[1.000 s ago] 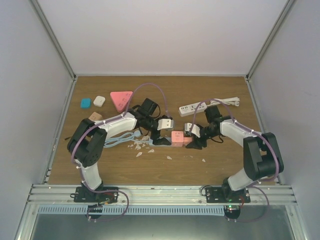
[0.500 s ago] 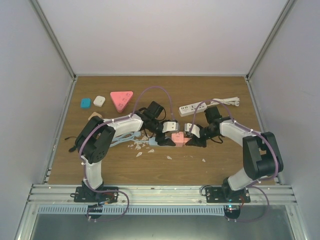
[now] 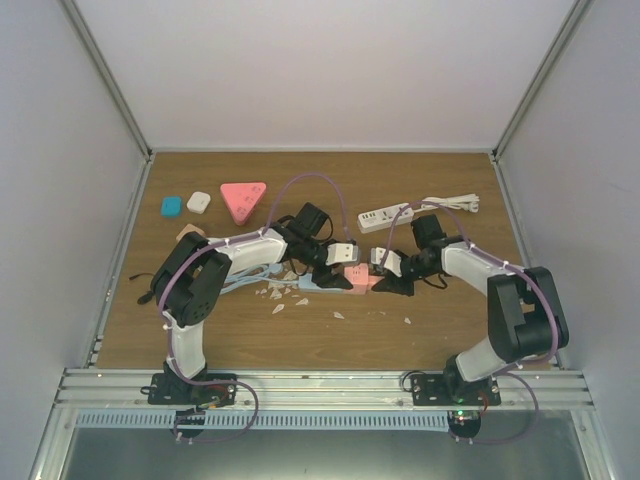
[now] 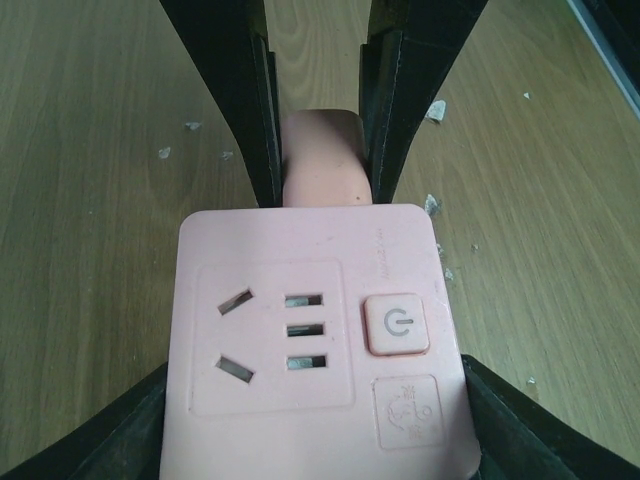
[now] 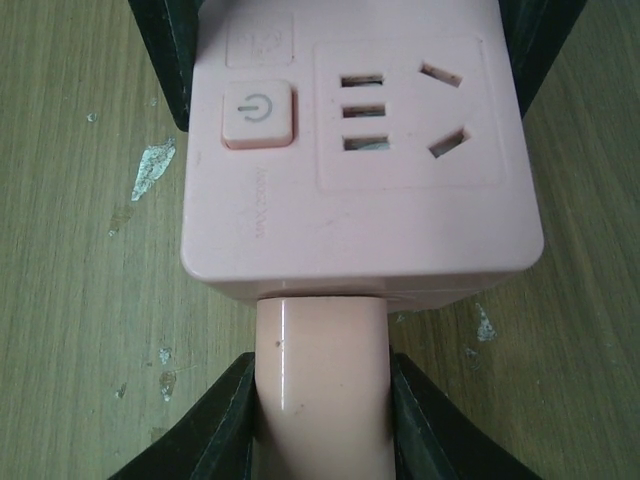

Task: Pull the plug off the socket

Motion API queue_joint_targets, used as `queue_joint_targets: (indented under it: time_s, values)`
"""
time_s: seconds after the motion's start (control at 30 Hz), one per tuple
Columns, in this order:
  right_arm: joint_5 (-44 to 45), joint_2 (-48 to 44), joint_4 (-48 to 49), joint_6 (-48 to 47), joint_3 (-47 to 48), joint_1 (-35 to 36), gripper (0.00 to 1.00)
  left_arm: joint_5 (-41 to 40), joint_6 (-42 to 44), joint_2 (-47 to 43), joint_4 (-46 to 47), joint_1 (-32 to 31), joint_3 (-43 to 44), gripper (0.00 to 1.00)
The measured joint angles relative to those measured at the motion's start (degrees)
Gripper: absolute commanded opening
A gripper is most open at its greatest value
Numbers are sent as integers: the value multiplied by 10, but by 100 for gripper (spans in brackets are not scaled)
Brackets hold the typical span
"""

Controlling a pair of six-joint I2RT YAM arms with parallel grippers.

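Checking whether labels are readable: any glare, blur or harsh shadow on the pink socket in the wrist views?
Left wrist: pink socket sharp, evenly lit, no glare. Right wrist: also sharp, a thin glare streak down the pink plug; the small print beside the button is too faint to read.

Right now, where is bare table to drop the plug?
Bare: the table along its near edge, and its far edge behind the power strip. Crowded: around the socket, with cables and flakes; blocks far left.
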Motion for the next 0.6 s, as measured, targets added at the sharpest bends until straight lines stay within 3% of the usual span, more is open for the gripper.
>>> queue_joint_targets:
  time_s: [0.17, 0.33, 0.43, 0.5, 0.6]
  values:
    - [-7, -5, -12, -24, -7, -20, 11, -9, 0, 0, 15, -6, -2, 13]
    - [-4, -15, -42, -54, -11, -52, 10, -11, -1, 7, 24, -13, 2, 9]
    - [42, -20, -56, -66, -17, -85, 10, -10, 0, 9, 14, -12, 8, 9]
    - [64, -19, -66, -75, -19, -98, 10, -10, 0, 11, 9, -12, 12, 14]
    - [77, -20, -78, -83, -20, -107, 10, -10, 0, 13, 3, -12, 17, 32]
